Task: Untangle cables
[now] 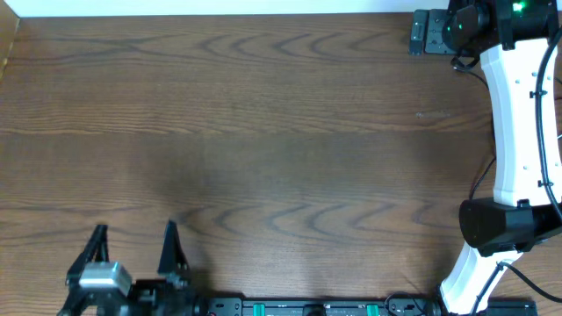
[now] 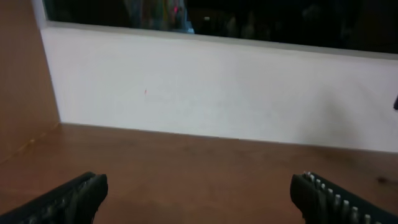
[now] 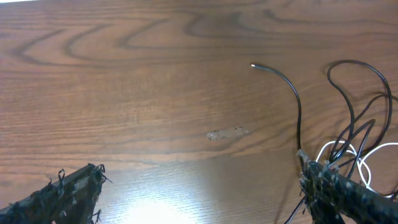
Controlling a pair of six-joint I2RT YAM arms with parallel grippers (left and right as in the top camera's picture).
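The cables show best in the right wrist view. Thin black cables (image 3: 351,121) loop in a tangle at the right edge, with a white cable (image 3: 375,151) mixed in low down. One black end (image 3: 254,65) arcs out free over the wood. My right gripper (image 3: 202,190) is open over bare table, and its right finger (image 3: 339,190) sits just in front of the tangle with nothing between the jaws. My left gripper (image 1: 133,241) stands open at the table's near left, far from the cables. In its own view the left gripper (image 2: 199,199) is empty.
The wooden table (image 1: 263,132) fills the overhead view. The white right arm (image 1: 514,114) runs along the right edge, with a black bracket (image 1: 428,31) at the far right. A white wall (image 2: 217,93) bounds the table's far side. A small pale mark (image 3: 227,132) lies on the wood.
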